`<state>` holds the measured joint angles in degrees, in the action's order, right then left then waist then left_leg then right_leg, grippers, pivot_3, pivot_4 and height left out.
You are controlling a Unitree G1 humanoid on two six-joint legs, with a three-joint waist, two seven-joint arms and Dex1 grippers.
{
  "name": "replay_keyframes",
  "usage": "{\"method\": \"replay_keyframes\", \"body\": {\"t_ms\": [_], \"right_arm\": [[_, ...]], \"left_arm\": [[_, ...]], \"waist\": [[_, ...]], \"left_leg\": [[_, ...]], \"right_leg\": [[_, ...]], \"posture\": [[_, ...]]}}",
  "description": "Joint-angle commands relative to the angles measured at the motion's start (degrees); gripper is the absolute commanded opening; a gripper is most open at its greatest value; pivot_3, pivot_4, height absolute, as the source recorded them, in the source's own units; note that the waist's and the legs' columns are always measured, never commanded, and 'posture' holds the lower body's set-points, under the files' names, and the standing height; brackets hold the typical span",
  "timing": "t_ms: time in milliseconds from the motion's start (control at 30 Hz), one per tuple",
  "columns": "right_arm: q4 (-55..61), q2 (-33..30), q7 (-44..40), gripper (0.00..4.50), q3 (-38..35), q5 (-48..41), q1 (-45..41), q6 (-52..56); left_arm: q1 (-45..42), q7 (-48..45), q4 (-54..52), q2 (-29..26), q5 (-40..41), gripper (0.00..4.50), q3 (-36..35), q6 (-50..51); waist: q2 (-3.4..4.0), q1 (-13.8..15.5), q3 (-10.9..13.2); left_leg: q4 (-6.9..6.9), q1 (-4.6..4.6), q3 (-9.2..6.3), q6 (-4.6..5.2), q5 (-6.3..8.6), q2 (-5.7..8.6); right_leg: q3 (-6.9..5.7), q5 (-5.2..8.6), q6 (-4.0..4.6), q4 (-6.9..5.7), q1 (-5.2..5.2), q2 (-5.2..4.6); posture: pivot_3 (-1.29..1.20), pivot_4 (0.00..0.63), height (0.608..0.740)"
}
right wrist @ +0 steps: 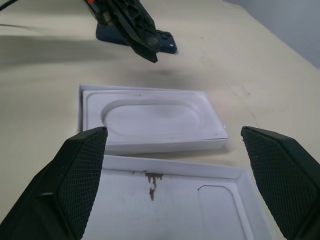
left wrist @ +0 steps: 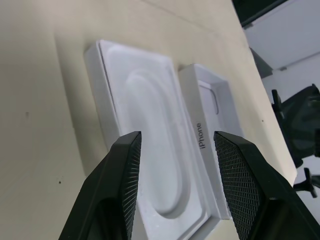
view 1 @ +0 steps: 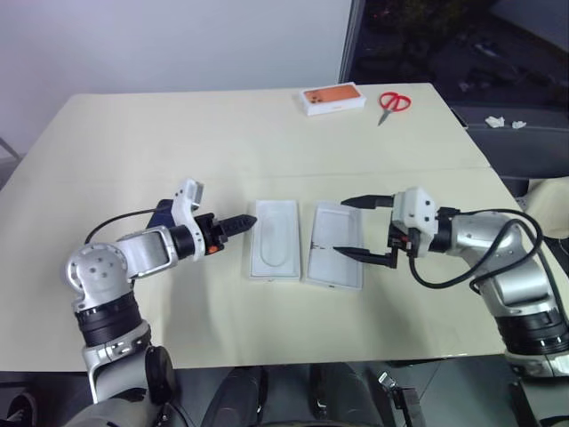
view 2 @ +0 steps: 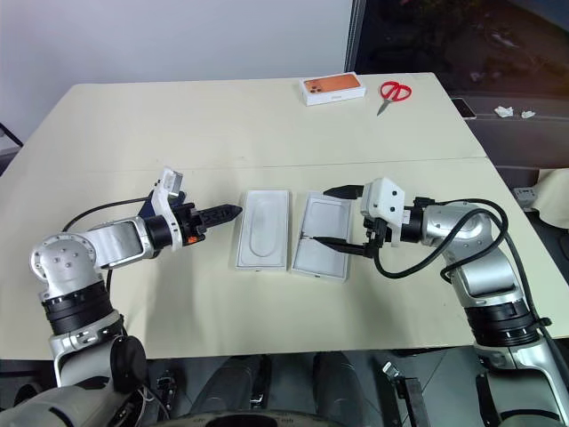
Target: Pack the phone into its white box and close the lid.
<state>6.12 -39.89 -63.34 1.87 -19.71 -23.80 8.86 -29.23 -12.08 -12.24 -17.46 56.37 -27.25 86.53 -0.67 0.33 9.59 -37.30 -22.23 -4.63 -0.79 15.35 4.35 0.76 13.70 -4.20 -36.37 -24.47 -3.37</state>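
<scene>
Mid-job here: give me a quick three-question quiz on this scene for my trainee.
1. True or false: the phone already lies inside the white tray with the oval recess.
2. Which stands wider open? A) the left pincer B) the right pincer
3. Fill in: at the table's far edge, beside the small orange-topped box, lie red ____.

Key:
1. False. It lies on the table beyond the left pincer, outside both trays.
2. B.
3. Scissors.
</scene>
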Motion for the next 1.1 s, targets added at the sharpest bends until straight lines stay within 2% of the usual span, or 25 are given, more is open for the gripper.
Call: {"method": "replay_keyframes", "body": {"t_ms": [33,133,233,333,467,633,733,867,967,1100], "right_arm": [[0.9,3.3,4.3,4.50,0.7,0.1,-4.3,3.1],[-0.1,6.8,8.6,4.50,5.2,5.5,-6.9,4.3],[-1.5,10.7,13.2,3.69,9.2,10.8,-8.7,3.9],[-4.4,13.2,17.1,2.15,13.2,17.2,-10.8,3.0],[-7.8,15.1,20.4,0.05,17.5,24.1,-13.0,1.0],[-11.1,18.5,22.9,0.05,20.6,28.2,-14.4,0.7],[-14.0,19.4,24.9,0.05,24.7,34.7,-15.9,-2.1],[-17.7,22.1,27.1,0.05,26.8,38.7,-18.1,-1.2],[-17.7,23.4,25.6,0.05,28.3,40.0,-18.1,-1.0],[-16.6,21.9,22.6,0.05,32.7,44.1,-16.4,-2.6]], "left_arm": [[3.7,-11.4,-8.5,-7.6,-7.3,2.41,6.7,-18.3],[7.4,-19.3,-8.1,-12.0,-11.4,2.41,9.0,-29.5],[13.3,-29.6,-7.4,-16.2,-14.0,2.45,9.3,-39.7],[19.1,-38.3,-7.3,-20.9,-16.0,2.45,9.3,-47.0],[20.6,-39.3,-6.3,-20.8,-14.0,2.45,5.8,-51.1],[22.6,-39.8,-4.9,-21.6,-16.4,2.45,5.9,-54.5],[24.4,-40.2,-4.7,-21.4,-19.2,2.45,7.6,-57.7],[24.4,-38.9,-4.6,-20.2,-20.3,2.45,8.4,-59.7],[24.1,-38.2,-4.6,-19.9,-20.5,2.45,8.9,-59.9],[23.7,-37.6,-4.3,-19.8,-21.2,2.45,9.3,-60.4]], "waist": [[0.01,-0.5,0.0],[0.03,-0.8,0.0],[0.03,-1.1,0.0],[0.05,-1.0,0.0],[0.03,-0.6,0.0],[0.03,-1.1,0.0],[0.03,-1.4,0.0],[0.03,-1.2,0.0],[0.03,-1.1,0.0],[0.03,-1.1,0.0]], "left_leg": [[0.04,0.00,0.02,-0.15,-0.08,-0.01],[0.20,0.03,0.01,-0.26,-0.15,-0.04],[0.19,0.04,0.02,-0.25,-0.15,-0.07],[0.20,-0.03,0.03,-0.23,-0.14,-0.07],[0.14,-0.09,0.00,0.13,0.07,-0.06],[0.15,-0.08,0.00,0.15,0.08,-0.06],[0.18,-0.08,0.01,0.15,0.08,-0.06],[0.17,-0.08,0.01,0.15,0.08,-0.07],[0.18,-0.08,0.00,0.15,0.08,-0.06],[0.16,-0.08,0.00,0.15,0.08,-0.05]], "right_leg": [[0.03,0.00,0.01,-0.01,-0.04,0.01],[0.03,0.01,0.03,0.02,-0.06,0.04],[0.06,0.01,0.04,0.04,-0.07,0.06],[0.07,0.01,0.04,0.06,-0.14,0.05],[0.04,-0.03,0.11,0.10,-0.13,0.01],[0.02,-0.04,0.11,0.09,-0.14,0.04],[0.06,-0.04,0.10,0.08,-0.19,0.06],[0.05,-0.04,0.11,0.05,-0.19,0.06],[0.04,-0.04,0.11,0.05,-0.20,0.07],[0.04,-0.04,0.11,0.05,-0.18,0.07]], "posture": [[0.00,0.150,0.740],[0.00,0.150,0.740],[0.00,0.150,0.740],[0.00,0.150,0.740],[0.00,0.150,0.740],[0.00,0.150,0.740],[0.00,0.150,0.740],[0.00,0.150,0.740],[0.00,0.150,0.740],[0.00,0.150,0.740]]}}
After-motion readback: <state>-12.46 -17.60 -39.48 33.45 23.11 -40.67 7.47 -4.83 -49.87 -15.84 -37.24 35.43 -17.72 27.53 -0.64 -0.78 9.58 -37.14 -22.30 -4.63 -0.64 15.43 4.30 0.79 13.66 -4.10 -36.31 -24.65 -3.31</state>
